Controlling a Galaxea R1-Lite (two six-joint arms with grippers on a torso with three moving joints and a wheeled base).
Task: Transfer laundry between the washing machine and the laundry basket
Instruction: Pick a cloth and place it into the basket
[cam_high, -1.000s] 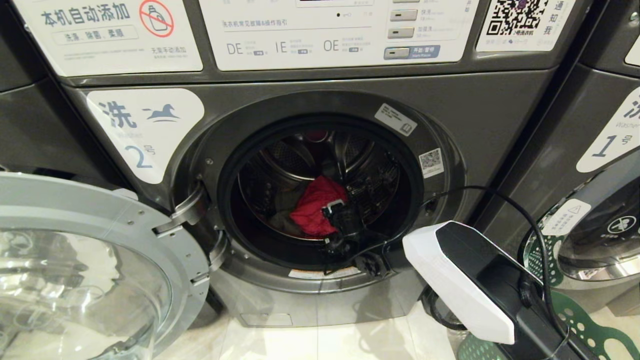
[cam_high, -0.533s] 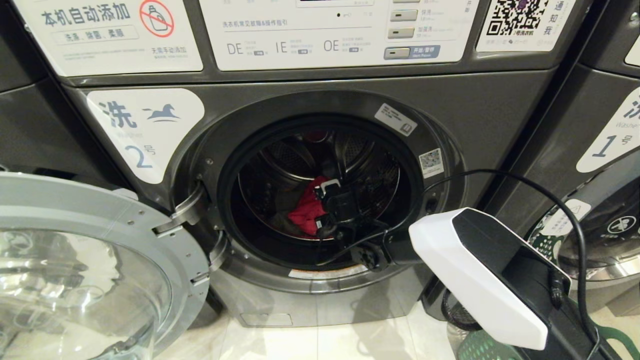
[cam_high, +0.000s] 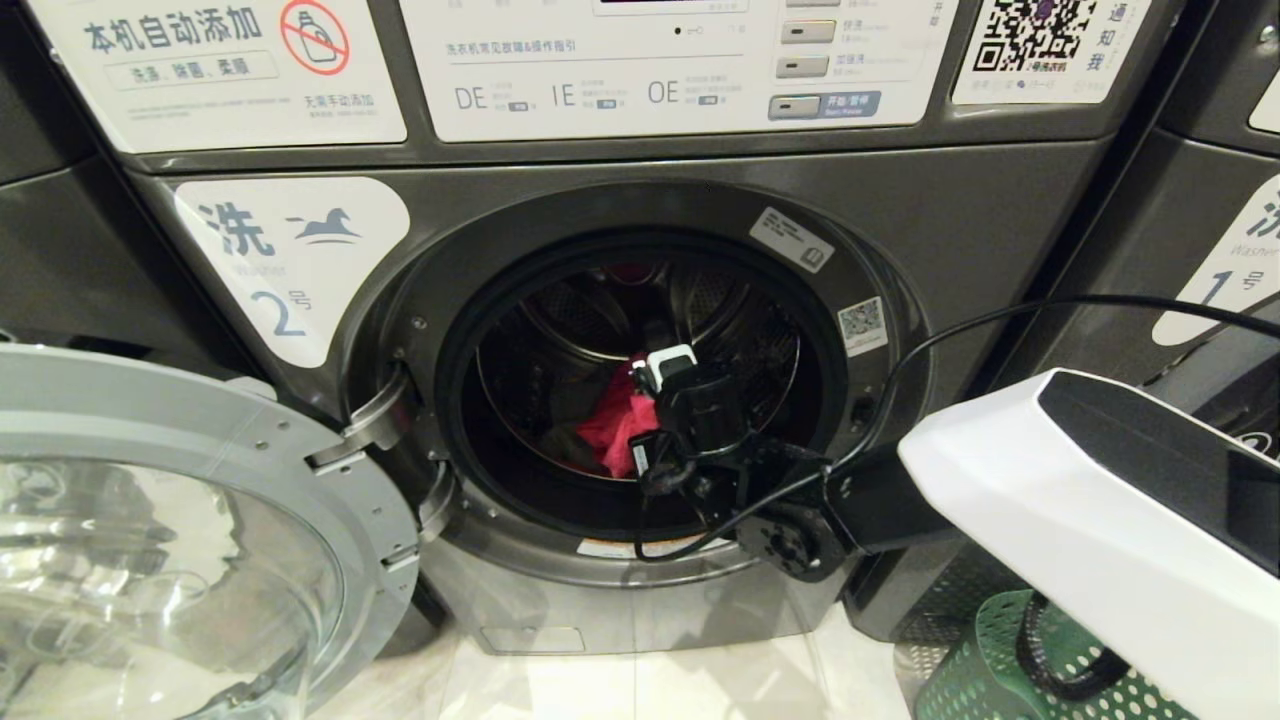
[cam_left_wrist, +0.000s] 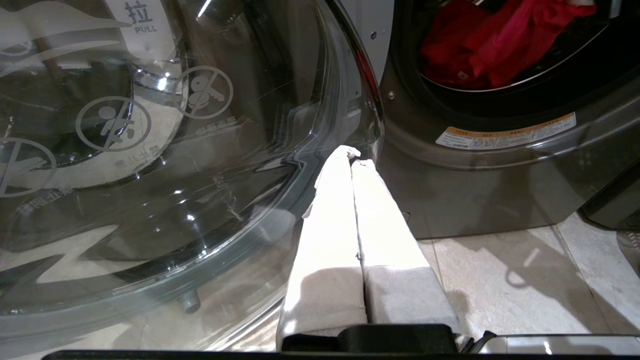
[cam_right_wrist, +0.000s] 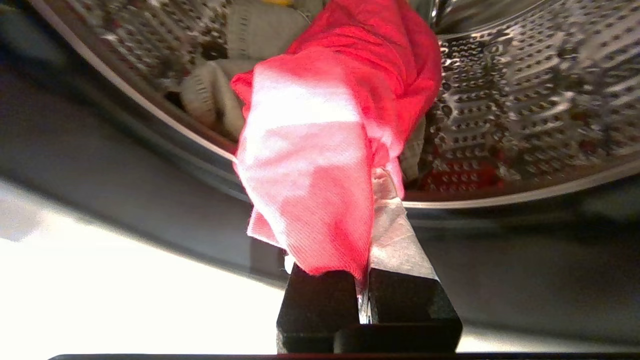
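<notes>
The bright red cloth garment (cam_high: 615, 425) lies low in the steel drum of the dark grey front-loading washing machine (cam_high: 640, 400) labelled with a blue "2", just left of the right gripper (cam_high: 650, 400) in the head view. In the right wrist view the same red garment (cam_right_wrist: 325, 150) is pinched between the gripper's two pale fingers (cam_right_wrist: 395, 240), which are closed tightly on a fold of it; the cloth drapes over one finger and trails back into the perforated drum, where a greyish-beige knitted garment (cam_right_wrist: 210, 100) lies beneath and behind it. The gripper sits at the mouth of the drum, just inside the black door seal.

The left gripper (cam_left_wrist: 352, 155) hangs low beside the washer's round chrome-rimmed glass door (cam_high: 190, 540), which stands swung wide open to the left; its pale fingers (cam_left_wrist: 330, 225) are pressed together with nothing between them.

Compared with a second ago, the right gripper has come up and back toward the drum's opening, and the white and black forearm (cam_high: 1100, 520) has swung higher and further right. Less of the red garment shows in the drum, since the gripper covers part of it. The green plastic laundry basket (cam_high: 990, 660) with round holes stands on the pale tiled floor (cam_high: 640, 680) at lower right, below the forearm.
</notes>
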